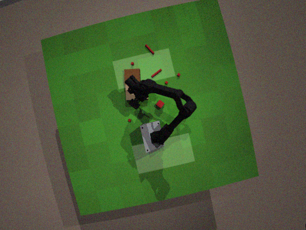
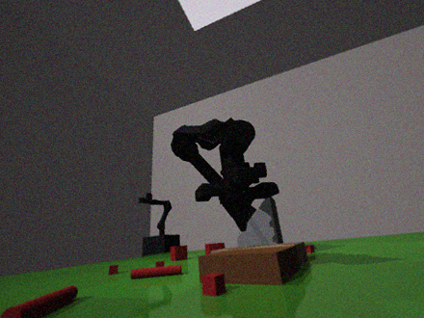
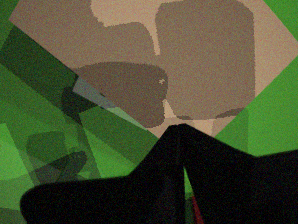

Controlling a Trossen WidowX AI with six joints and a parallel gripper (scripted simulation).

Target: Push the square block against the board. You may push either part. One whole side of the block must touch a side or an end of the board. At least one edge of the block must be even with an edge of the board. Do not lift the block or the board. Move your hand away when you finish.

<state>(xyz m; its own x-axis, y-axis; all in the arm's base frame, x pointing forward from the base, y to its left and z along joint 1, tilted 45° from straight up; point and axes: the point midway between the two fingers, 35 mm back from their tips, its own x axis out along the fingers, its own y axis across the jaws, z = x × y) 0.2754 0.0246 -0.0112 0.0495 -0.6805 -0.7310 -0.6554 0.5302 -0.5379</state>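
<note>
The brown square block [image 1: 132,73] [image 2: 243,268] lies flat at the back end of the tan board [image 1: 129,97] [image 3: 210,50]. I see no clear gap between them, but the arm covers part of the seam. Their left edges look nearly in line; I cannot tell if they are exactly even. The board reaches farther right than the block. My gripper [image 2: 243,230] [image 3: 178,132] is shut and empty, pointing down just above or beside the board, near its front right corner in the wrist view. The arm hides the fingertips in the top view.
A larger red cube [image 1: 160,103] lies right of the board. A small red cube [image 1: 132,63] [image 2: 213,285] is just behind the block. A red bar [image 1: 156,73] [image 2: 156,271] lies to its right, another red bar [image 1: 149,49] farther back. A small red cube [image 1: 129,120] is in front.
</note>
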